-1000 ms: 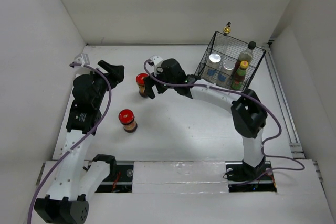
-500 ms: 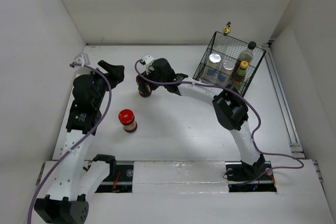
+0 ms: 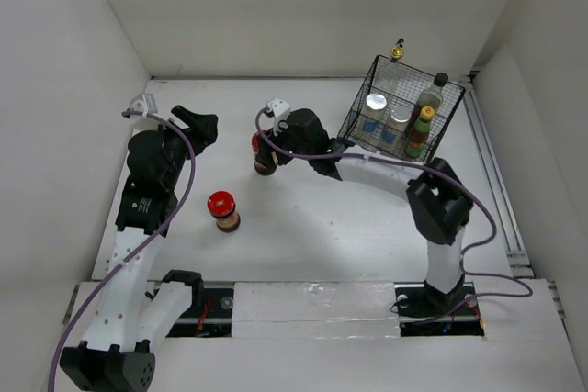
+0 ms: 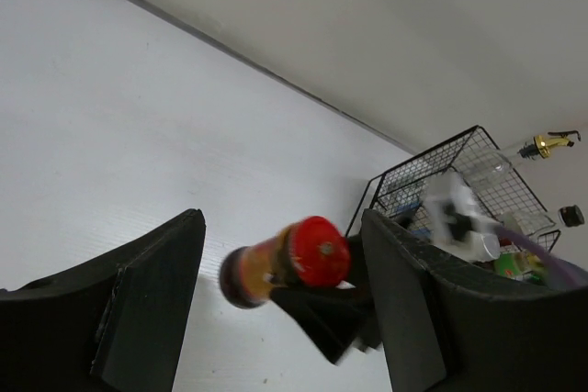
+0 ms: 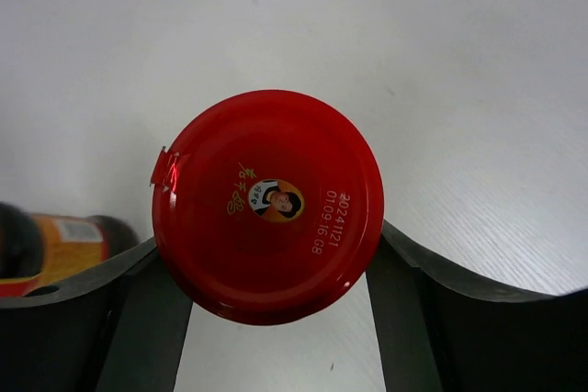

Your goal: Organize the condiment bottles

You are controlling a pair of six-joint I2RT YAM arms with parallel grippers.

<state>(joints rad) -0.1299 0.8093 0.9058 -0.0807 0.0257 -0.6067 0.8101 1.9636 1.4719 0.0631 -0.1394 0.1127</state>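
A red-lidded dark jar stands at mid-table with my right gripper shut on it. From the right wrist its red lid fills the space between the two fingers of that gripper. The left wrist view shows this jar blurred, with the right arm's black fingers under it. A second red-lidded jar stands alone nearer the front. My left gripper hangs open and empty at the far left. Two silver-capped jars, a yellow-capped green bottle and a black-capped bottle stand in the basket.
The black wire basket stands at the back right, near the wall. A gold-topped clear bottle stands just behind it. The second jar shows at the left edge of the right wrist view. White walls enclose the table on three sides.
My right gripper has closed round the red-lidded jar and shifted it a little to the right. The left arm and the front jar have not moved.
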